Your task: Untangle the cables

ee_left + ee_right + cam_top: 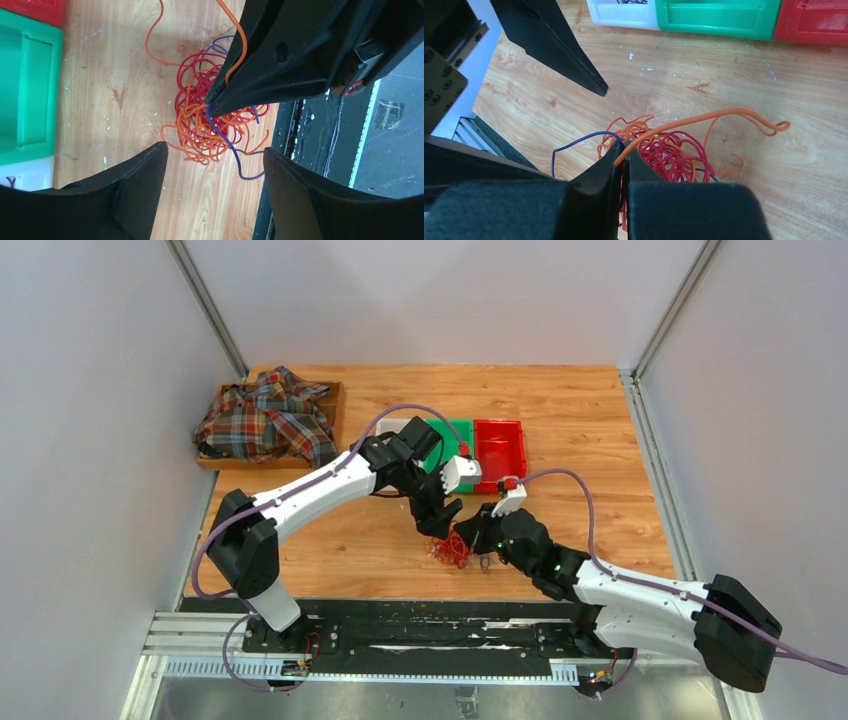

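Note:
The cables are a tangled clump of thin red, orange and purple wires lying on the wooden table near its front edge. My right gripper is shut on the cables, pinching an orange strand and a purple strand at the clump's edge. In the left wrist view its black fingers come in from the upper right, their tip at the clump. My left gripper stands open just beside the clump, with a loose purple strand between its fingers. From above, the left gripper and the right gripper flank the cables.
A white, a green and a red bin stand in a row behind the grippers. A plaid cloth fills a wooden tray at the back left. The black base rail runs along the table's near edge, close to the clump.

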